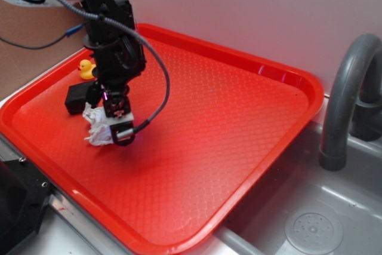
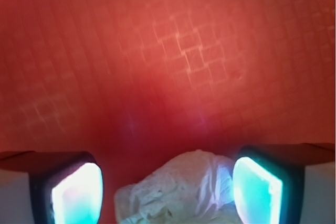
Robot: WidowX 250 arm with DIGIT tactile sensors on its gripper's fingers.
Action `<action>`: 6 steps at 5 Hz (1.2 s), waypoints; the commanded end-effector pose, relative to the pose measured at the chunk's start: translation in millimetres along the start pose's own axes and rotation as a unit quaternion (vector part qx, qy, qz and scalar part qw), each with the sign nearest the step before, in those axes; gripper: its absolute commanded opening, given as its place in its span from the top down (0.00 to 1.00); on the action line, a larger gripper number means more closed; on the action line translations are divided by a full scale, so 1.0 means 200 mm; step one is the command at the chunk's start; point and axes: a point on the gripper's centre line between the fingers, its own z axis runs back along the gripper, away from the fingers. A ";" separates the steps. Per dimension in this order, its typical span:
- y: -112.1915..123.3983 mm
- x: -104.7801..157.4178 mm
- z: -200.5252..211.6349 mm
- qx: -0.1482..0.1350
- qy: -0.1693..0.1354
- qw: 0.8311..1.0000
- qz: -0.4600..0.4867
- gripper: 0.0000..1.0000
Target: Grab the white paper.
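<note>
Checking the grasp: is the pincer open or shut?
Open: in the wrist view the pincer pads sit apart, paper between them, gap at left.

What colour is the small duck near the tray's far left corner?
Yellow; the duck shows best in the exterior view.

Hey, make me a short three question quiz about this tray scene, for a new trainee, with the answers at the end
1. True or false: in the wrist view, the white paper lies between the two fingers of the gripper.
2. Which thing sits nearest the tray's far left corner? A) the yellow duck B) the black block C) the grey faucet
3. Fill in: all three small things rest on a ____ tray.

Key
1. True. The wad sits in the gap, closer to the finger on the right of that view; a gap shows beside the other finger.
2. A. The faucet stands off the tray, by the sink.
3. Red.
</note>
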 end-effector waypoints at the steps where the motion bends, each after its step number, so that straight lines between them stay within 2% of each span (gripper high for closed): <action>1: 0.07 -0.07 -0.06 0.011 0.050 0.999 0.020 0.00; 2: 0.06 -0.08 -0.07 0.009 0.055 0.998 0.016 1.00; 4: 0.06 -0.09 0.02 0.015 0.045 0.999 0.019 1.00; 5: 0.10 -0.04 0.28 0.038 0.037 0.992 0.117 1.00; 6: 0.13 0.02 0.55 0.028 -0.003 0.977 0.211 1.00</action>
